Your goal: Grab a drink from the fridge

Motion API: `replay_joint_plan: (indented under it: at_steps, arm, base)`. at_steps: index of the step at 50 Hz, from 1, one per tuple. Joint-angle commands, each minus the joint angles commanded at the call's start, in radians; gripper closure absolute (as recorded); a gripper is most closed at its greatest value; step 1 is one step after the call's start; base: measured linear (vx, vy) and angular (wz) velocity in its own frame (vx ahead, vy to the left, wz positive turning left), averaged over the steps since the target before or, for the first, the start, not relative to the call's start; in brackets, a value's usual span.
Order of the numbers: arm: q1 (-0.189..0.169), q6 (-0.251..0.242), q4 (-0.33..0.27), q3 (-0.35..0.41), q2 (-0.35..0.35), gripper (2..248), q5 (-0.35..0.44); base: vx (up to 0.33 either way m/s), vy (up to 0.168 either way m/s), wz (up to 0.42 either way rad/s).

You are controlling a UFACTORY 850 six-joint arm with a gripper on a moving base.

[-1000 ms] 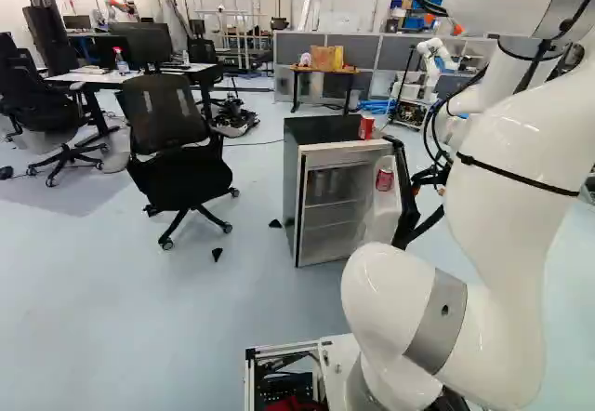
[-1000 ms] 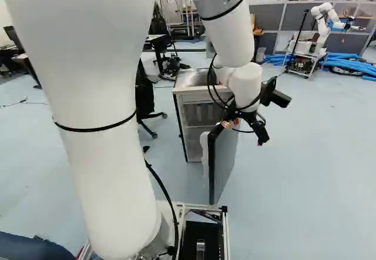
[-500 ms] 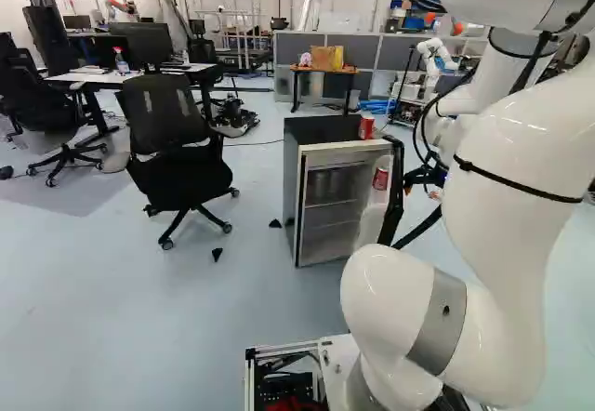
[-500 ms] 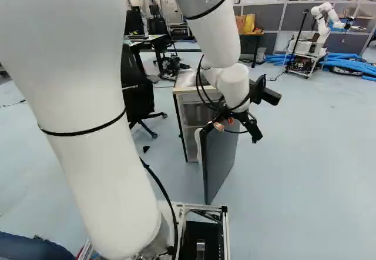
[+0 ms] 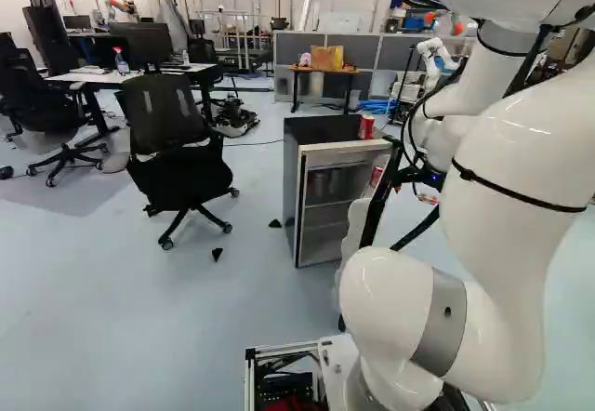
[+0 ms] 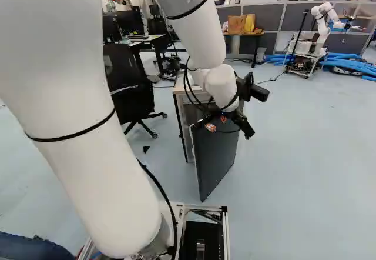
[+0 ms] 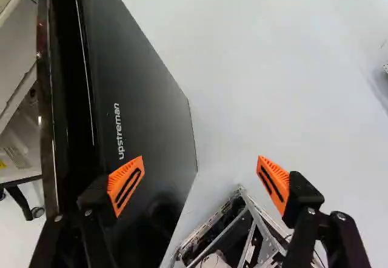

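- Fridge [image 5: 321, 130]: it stands on the floor ahead of me, front open. I judge it heavy enough to stay put under light contact, but a hard knock could shake what it carries.
- Door [image 6: 214, 154]: it stands swung out, a stiff flat panel that should turn only about its hinge. Guide it by the free edge with low force; a jolt could rattle the drinks in its rack.
- End effector: I have it [image 7: 200, 159] released, fingers wide apart, nothing grasped. One orange pad [image 7: 125, 186] lies over the door's outer face in the wrist view; whether it touches, I cannot tell.
- Drink can in the door [image 5: 376, 176]: it is at the upper inner side of the door, partly hidden by the edge. If full, expect modest weight, a firm but thin wall and a slippery, possibly damp skin. Take it round the middle from two opposite sides, squeeze moderately, and lift clear of the rack before drawing away.
- Drink can on the fridge top [image 5: 366, 126]: it stands upright. Same handling applies; a low nudge would slide it, a high one could tip it.
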Motion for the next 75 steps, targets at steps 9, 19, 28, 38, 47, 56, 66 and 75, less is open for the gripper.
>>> replay_joint_plan:
  at_steps: [9, 19, 28, 38, 47, 56, 66, 75]
  arm:
    - [0.029, 0.0, -0.02, 0.027, 0.024, 3, 0.003]
    - [0.061, 0.0, -0.047, 0.054, 0.049, 3, 0.005]
    - [0.095, 0.0, -0.074, 0.071, 0.065, 3, 0.015]
    - [0.135, 0.0, -0.104, 0.078, 0.072, 3, 0.029]
    - [0.172, 0.0, -0.131, 0.078, 0.072, 3, 0.043]
    - [0.209, 0.0, -0.158, 0.075, 0.069, 3, 0.057]
    - [0.251, 0.0, -0.188, 0.065, 0.06, 3, 0.072]
    - [0.288, 0.0, -0.213, 0.052, 0.047, 3, 0.086]
  base:
    - [0.0, 0.0, 0.0]
    - [0.0, 0.0, 0.0]
    - [0.0, 0.0, 0.0]
    - [0.0, 0.0, 0.0]
    - [0.0, 0.0, 0.0]
    - [0.0, 0.0, 0.0]
    - [0.0, 0.0, 0.0]
    - [0.0, 0.0, 0.0]
